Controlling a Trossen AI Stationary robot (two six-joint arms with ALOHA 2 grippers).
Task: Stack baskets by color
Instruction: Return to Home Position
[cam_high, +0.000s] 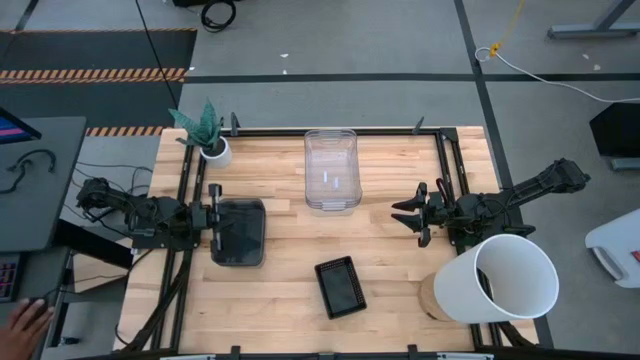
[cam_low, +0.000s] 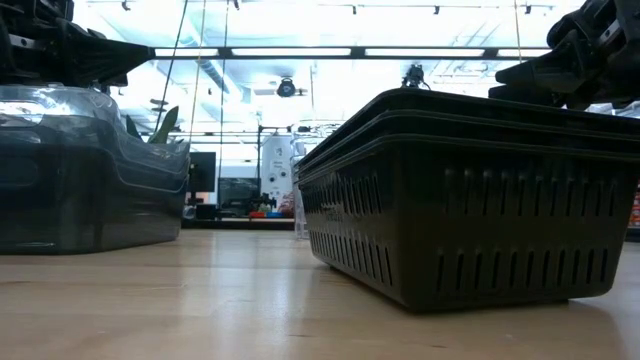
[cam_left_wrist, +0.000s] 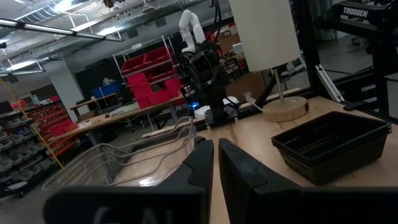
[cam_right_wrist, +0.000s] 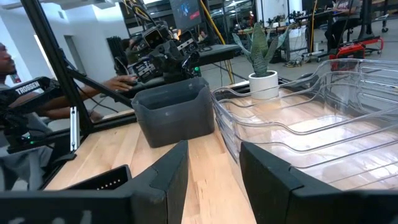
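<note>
Three baskets stand apart on the wooden table, each on its base. A clear one (cam_high: 331, 170) is at the far middle, a smoky grey one (cam_high: 240, 232) at the left and a small black perforated one (cam_high: 340, 286) near the front. My left gripper (cam_high: 222, 218) hovers level over the grey basket's left end. Its fingers (cam_left_wrist: 215, 163) are slightly open with nothing between them. My right gripper (cam_high: 408, 214) waits open at the right, level, pointing toward the clear basket (cam_right_wrist: 323, 124) and the grey basket (cam_right_wrist: 174, 112).
A lamp with a big white shade (cam_high: 495, 280) stands on a round wooden base at the near right, beside my right arm. A small white plant pot (cam_high: 214, 150) is at the far left corner. Black frame rails (cam_high: 450, 160) run along the table's sides. A person's hand (cam_high: 25, 322) shows off the table's left.
</note>
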